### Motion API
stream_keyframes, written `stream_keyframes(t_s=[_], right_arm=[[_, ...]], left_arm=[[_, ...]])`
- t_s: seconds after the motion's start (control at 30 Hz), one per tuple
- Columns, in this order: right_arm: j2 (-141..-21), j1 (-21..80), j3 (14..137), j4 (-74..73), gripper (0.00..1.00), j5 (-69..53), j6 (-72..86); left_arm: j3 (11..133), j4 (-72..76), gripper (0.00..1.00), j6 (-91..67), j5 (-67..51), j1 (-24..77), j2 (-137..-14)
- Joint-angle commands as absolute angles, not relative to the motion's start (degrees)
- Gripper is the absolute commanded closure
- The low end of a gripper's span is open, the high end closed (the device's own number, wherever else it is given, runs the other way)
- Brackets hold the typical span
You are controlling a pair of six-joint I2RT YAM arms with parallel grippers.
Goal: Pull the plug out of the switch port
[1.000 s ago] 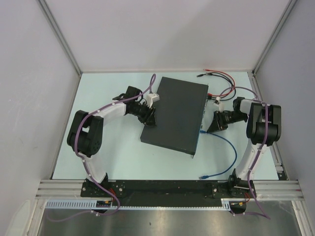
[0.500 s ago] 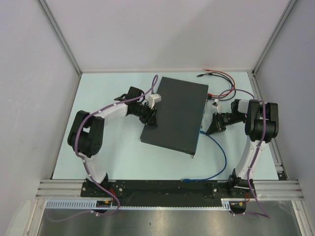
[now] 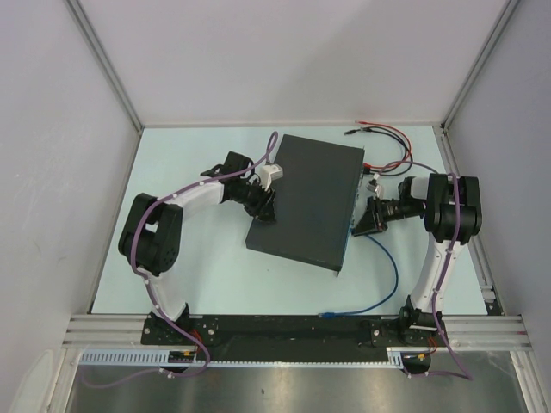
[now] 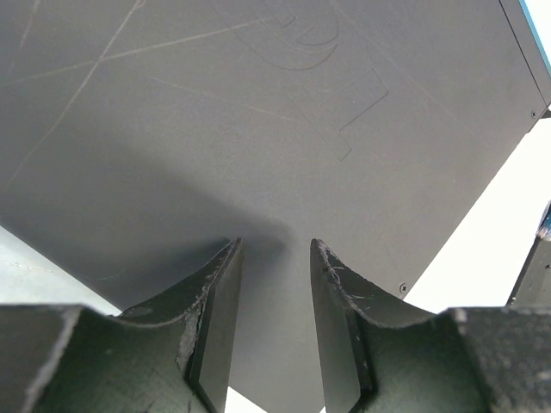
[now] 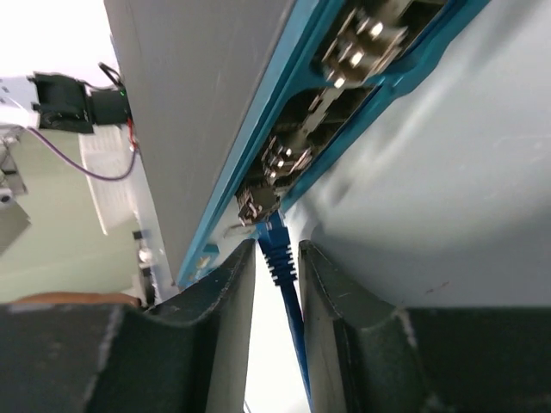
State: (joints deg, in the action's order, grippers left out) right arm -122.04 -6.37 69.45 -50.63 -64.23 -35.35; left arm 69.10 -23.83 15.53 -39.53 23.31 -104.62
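One blue plug (image 5: 274, 249) sits in a port (image 5: 255, 206) of the switch (image 3: 310, 198).

The switch (image 3: 306, 200) lies between the two grippers, its top under and ahead of the left gripper (image 4: 275, 249), while the plug (image 5: 267, 222) sits in a port straight ahead of the right gripper (image 5: 276, 249), its cable (image 5: 293, 318) running back between that gripper's fingers.

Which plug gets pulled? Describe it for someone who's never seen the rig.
Find the big dark-grey switch, then its teal port edge facing the right arm. The plug sits near that edge's near end, on a blue cable; the ports beside it are empty.
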Motion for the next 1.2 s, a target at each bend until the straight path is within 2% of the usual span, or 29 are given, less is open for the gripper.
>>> stream_keyframes(t_s=[0.0,0.2,0.43,0.63,0.8,0.93,1.17], right_arm=[[-122.8,-6.2,69.9,-46.1,0.66,-65.4,-31.9],[-122.4,-8.0,68.3,-43.1,0.63,-64.2,-27.5],[-116.6,-9.8,57.7,-25.7,0.57,-64.7,-16.1],[-116.5,-9.7,57.8,-25.4,0.53,-63.9,-14.9],[-115.4,-8.8,57.0,-19.4,0.46,-61.2,-7.6],[-116.1,-8.6,57.0,-19.2,0.46,-63.0,-6.9],[-117.1,-6.7,57.0,-25.9,0.47,-66.3,-14.7]], left_arm=[[68.6,-23.1,0.57,17.4,-38.7,24.1,-105.2],[68.5,-23.1,0.57,17.5,-38.3,24.1,-105.0],[68.3,-23.3,0.56,17.9,-37.4,24.3,-104.7],[69.0,-25.0,0.56,18.7,-37.1,24.5,-104.8],[69.4,-25.5,0.56,19.0,-36.7,24.7,-104.6],[69.4,-25.5,0.56,19.2,-36.7,24.8,-104.8],[69.7,-24.7,0.56,18.9,-36.7,24.7,-105.0]])
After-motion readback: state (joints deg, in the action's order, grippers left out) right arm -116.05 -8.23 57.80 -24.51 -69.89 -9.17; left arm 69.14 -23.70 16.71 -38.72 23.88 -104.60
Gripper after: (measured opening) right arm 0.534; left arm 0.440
